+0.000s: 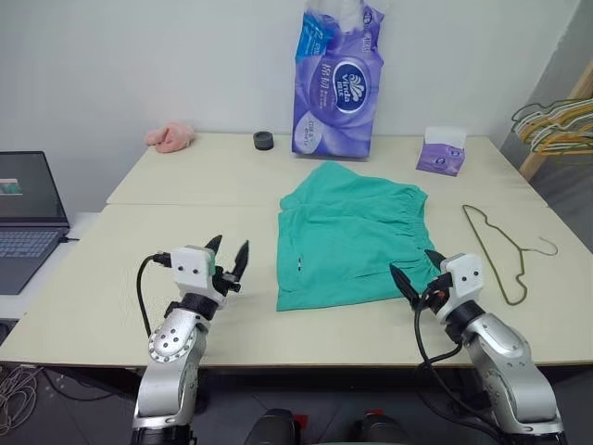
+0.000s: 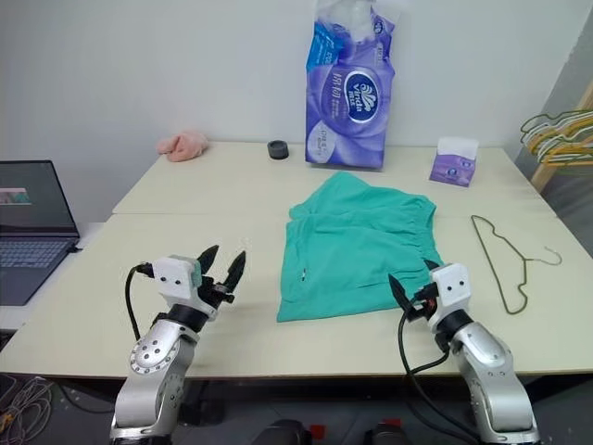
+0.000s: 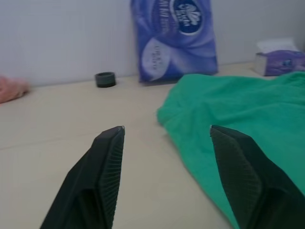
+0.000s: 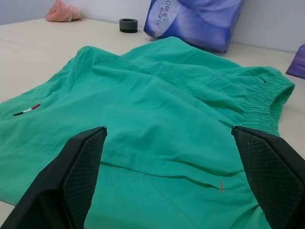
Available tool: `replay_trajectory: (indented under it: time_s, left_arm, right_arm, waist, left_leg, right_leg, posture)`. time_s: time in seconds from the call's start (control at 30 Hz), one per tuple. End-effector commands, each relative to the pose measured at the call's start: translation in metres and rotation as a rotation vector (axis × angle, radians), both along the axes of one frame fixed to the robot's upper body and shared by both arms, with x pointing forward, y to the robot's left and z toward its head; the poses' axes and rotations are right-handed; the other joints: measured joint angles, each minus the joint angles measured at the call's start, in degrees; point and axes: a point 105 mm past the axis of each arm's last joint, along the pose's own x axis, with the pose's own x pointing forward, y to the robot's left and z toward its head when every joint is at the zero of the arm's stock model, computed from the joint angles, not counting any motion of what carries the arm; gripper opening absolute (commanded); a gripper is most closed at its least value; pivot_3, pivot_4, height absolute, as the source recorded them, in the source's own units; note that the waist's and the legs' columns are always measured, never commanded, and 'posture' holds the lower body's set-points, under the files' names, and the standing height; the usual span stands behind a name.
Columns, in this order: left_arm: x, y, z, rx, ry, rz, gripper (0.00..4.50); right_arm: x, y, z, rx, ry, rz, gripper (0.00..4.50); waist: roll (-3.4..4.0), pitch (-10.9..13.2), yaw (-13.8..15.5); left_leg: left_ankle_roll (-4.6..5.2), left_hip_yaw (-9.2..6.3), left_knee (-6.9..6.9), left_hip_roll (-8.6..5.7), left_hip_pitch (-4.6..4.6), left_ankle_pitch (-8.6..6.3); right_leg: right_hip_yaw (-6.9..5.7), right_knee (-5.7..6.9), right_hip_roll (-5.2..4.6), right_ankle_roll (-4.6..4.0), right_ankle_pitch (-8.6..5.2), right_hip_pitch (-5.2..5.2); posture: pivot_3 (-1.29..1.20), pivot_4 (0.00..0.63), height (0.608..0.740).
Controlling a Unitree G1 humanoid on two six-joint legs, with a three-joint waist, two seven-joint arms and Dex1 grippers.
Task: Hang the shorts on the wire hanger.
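My left gripper (image 1: 228, 255) hangs over bare table (image 1: 111, 278) with its two fingers spread apart and nothing between them; the near-left hem of the shorts (image 1: 352, 232) lies just off to its right. My right gripper (image 1: 418, 272) sits at the shorts' near-right corner, its fingers as wide as I see them go, holding nothing, though from the head view I can't quite tell whether a tip brushes the cloth. The shorts lie flat mid-table, gathered waistband toward the right side. Right of them and apart, the wire hanger (image 1: 505, 250) lies flat, hook pointing right. Along the back edge I see a tall purple tissue pack (image 1: 339, 79), a small tissue box (image 1: 441, 153) with a white sheet poking from its top, a black ring (image 1: 264, 140) and a pink cloth (image 1: 170, 136). A laptop (image 1: 28, 213) sits off the left edge, and a bunch of hangers (image 1: 556, 120) hangs at the far right.
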Motion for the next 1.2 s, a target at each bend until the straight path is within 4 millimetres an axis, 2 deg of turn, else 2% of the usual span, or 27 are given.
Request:
replay_trajectory:
  time_s: [0.03, 0.07, 0.17, 0.2, 0.27, 0.33, 0.47, 0.53, 0.8, 1.0, 1.1, 1.2]
  left_arm:
    - [-0.025, -0.038, 0.01, 0.111, -0.026, -0.384, 4.18]
    - [-0.035, -0.045, 0.002, 0.171, 0.015, -0.495, 4.44]
    - [-0.048, -0.046, -0.013, 0.266, 0.108, -0.641, 4.48]
    - [-0.051, -0.044, -0.018, 0.298, 0.15, -0.683, 4.48]
    - [-0.05, -0.04, -0.027, 0.402, 0.192, -0.745, 4.48]
    - [-0.042, -0.036, -0.031, 0.465, 0.204, -0.739, 4.48]
    - [-0.028, -0.036, -0.038, 0.547, 0.2, -0.716, 4.48]
    - [-0.02, -0.037, -0.048, 0.577, 0.226, -0.696, 4.48]
    - [-0.021, -0.042, -0.08, 0.637, 0.317, -0.733, 4.48]
    - [0.002, -0.039, -0.083, 0.64, 0.301, -0.605, 4.48]
    - [0.012, -0.036, -0.083, 0.626, 0.308, -0.549, 3.91]
    - [0.017, -0.038, -0.085, 0.55, 0.376, -0.524, 3.04]
  right_arm:
    - [-0.007, 0.008, 0.022, -0.03, -0.065, 0.11, 4.5]
    - [-0.011, 0.013, 0.023, -0.037, -0.053, 0.16, 4.5]
    - [-0.027, 0.025, 0.022, -0.069, 0.001, 0.308, 4.5]
    - [-0.038, 0.03, 0.019, -0.092, 0.046, 0.391, 4.5]
    - [-0.063, 0.038, 0.013, -0.142, 0.156, 0.554, 4.5]
    - [-0.074, 0.041, 0.013, -0.17, 0.205, 0.62, 4.5]
    - [-0.08, 0.046, 0.016, -0.196, 0.212, 0.648, 4.5]
    - [-0.081, 0.05, 0.018, -0.192, 0.199, 0.644, 4.5]
    - [-0.08, 0.048, 0.017, -0.208, 0.18, 0.623, 4.5]
    - [-0.078, 0.047, 0.017, -0.217, 0.174, 0.616, 4.5]
    - [-0.077, 0.046, 0.017, -0.225, 0.169, 0.611, 4.5]
    - [-0.073, 0.043, 0.019, -0.246, 0.155, 0.603, 4.5]
  waist:
    - [0.03, 0.0, -0.4]
    - [0.08, 0.1, -0.6]
    - [0.21, 0.1, -1.3]
    - [0.21, 0.1, -1.5]
    - [0.26, 0.1, -1.5]
    - [0.29, 0.2, -1.7]
    - [0.25, 0.2, -2.2]
    - [0.25, 0.2, -2.4]
    - [0.28, 0.1, -2.7]
    - [0.34, 0.1, -2.5]
    - [0.33, 0.1, -2.7]
    - [0.34, 0.1, -2.9]
  left_leg:
    - [0.0, 0.01, 0.0, 0.0, 0.0, 0.0]
    - [0.0, 0.01, 0.0, 0.0, 0.0, 0.0]
    - [0.02, 0.0, -0.02, 0.02, 0.01, -0.01]
    - [0.02, 0.01, -0.03, 0.04, 0.02, -0.01]
    - [0.04, -0.01, -0.03, 0.12, 0.02, -0.02]
    - [0.04, -0.05, -0.02, 0.16, 0.02, -0.02]
    - [0.04, -0.06, -0.02, 0.29, 0.04, -0.02]
    - [0.03, -0.06, -0.02, 0.3, 0.03, -0.03]
    - [0.03, -0.05, -0.02, 0.35, 0.03, -0.03]
    - [0.07, -0.18, -0.04, 0.35, 0.62, -0.07]
    - [0.08, -0.21, -0.11, 0.43, 0.88, -0.08]
    - [0.08, -0.19, -0.13, 0.43, 0.88, -0.09]
  right_leg:
    - [-0.01, 0.0, 0.01, -0.03, -0.03, 0.0]
    - [-0.03, 0.01, 0.09, -0.05, -0.07, 0.01]
    - [-0.06, 0.01, 0.14, -0.29, -0.27, 0.02]
    - [-0.05, 0.01, 0.13, -0.2, -0.32, 0.02]
    - [-0.08, 0.01, 0.11, -0.1, -0.36, 0.02]
    - [-0.16, 0.01, 0.11, -0.07, -0.38, 0.03]
    - [-0.23, -0.01, 0.17, -0.01, -0.35, 0.06]
    - [-0.23, -0.02, 0.17, 0.0, -0.36, 0.05]
    - [-0.21, -0.03, 0.17, 0.0, -0.35, 0.06]
    - [-0.33, -0.3, 0.16, 0.03, -0.36, 0.81]
    - [-0.39, -0.53, 0.21, -0.02, -0.4, 1.08]
    - [-0.38, -0.54, 0.23, 0.12, -0.32, 1.09]
  posture:
    - [0.1, 0.026, 0.74]
    - [0.1, 0.027, 0.74]
    - [0.09, 0.03, 0.74]
    - [0.08, 0.031, 0.74]
    - [0.07, 0.032, 0.74]
    - [0.05, 0.034, 0.74]
    - [0.04, 0.035, 0.74]
    - [0.03, 0.035, 0.74]
    - [0.02, 0.036, 0.74]
    - [0.0, 0.035, 0.74]
    - [-0.01, 0.035, 0.74]
    - [-0.01, 0.035, 0.74]
